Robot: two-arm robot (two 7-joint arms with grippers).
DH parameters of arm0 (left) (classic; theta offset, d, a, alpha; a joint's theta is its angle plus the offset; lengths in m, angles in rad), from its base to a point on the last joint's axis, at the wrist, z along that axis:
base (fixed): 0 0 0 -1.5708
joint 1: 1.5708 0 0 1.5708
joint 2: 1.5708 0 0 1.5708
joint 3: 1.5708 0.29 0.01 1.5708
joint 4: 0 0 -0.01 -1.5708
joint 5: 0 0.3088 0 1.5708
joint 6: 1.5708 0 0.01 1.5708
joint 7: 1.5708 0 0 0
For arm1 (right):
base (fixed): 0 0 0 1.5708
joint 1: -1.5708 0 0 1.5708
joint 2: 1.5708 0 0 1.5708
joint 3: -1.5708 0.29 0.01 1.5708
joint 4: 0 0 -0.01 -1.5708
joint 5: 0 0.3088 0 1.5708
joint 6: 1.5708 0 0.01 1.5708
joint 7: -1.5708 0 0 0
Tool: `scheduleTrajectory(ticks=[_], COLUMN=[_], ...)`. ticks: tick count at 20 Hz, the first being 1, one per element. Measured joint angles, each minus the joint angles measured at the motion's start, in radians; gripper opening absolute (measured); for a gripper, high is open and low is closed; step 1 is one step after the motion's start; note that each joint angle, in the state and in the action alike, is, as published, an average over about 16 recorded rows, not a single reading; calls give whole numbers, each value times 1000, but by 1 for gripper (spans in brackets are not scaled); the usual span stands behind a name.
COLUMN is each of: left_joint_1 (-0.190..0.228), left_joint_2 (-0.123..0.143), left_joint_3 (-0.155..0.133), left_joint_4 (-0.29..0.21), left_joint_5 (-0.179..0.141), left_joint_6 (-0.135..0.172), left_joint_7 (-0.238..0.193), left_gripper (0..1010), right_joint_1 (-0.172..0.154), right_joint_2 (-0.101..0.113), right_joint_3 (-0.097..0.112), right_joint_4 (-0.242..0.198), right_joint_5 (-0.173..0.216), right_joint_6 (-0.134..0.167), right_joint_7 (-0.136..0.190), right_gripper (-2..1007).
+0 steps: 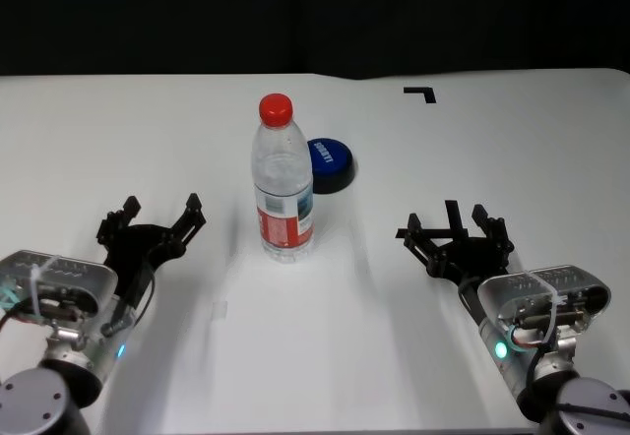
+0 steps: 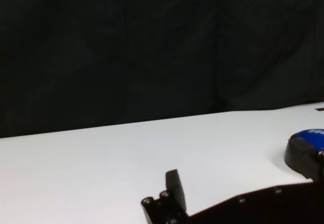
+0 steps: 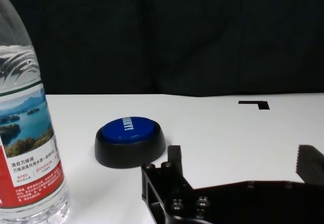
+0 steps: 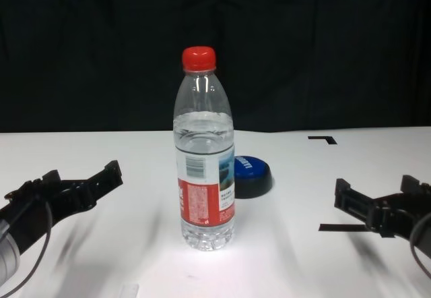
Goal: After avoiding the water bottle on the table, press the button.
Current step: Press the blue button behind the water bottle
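The right claw (image 1: pixel 455 228) hangs low over the table (image 1: pixel 118 140), nearer the robot than the water bottle (image 1: pixel 283 181) and off to the bottle's right, its fingers spread wide and holding nothing. The left claw (image 1: pixel 157 220) sits in much the same way on the bottle's left, also open and empty. The bottle stands upright between the two claws. The button (image 1: pixel 331 163) lies just behind the bottle and slightly to its right, partly hidden by it in the chest view. Neither claw touches the bottle or the button, so the press seems not yet done. From the right claw's wrist view the button looks open to reach past the bottle's right side, so what remains is probably to steer round the bottle and push the blue top down.
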Motion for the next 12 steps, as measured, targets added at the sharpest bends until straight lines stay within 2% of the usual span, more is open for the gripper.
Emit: scheduleTrajectory(ticks=[12], left_joint_1=[0], left_joint_2=[0], left_joint_3=[0], left_joint_4=[0], left_joint_5=[0], left_joint_6=[0], left_joint_7=[0], left_gripper=[1003], right_joint_1=[0], right_joint_2=[0], right_joint_3=[0], right_joint_4=[0], right_joint_5=[0], right_joint_6=[0], right_joint_7=[0], right_gripper=[1003])
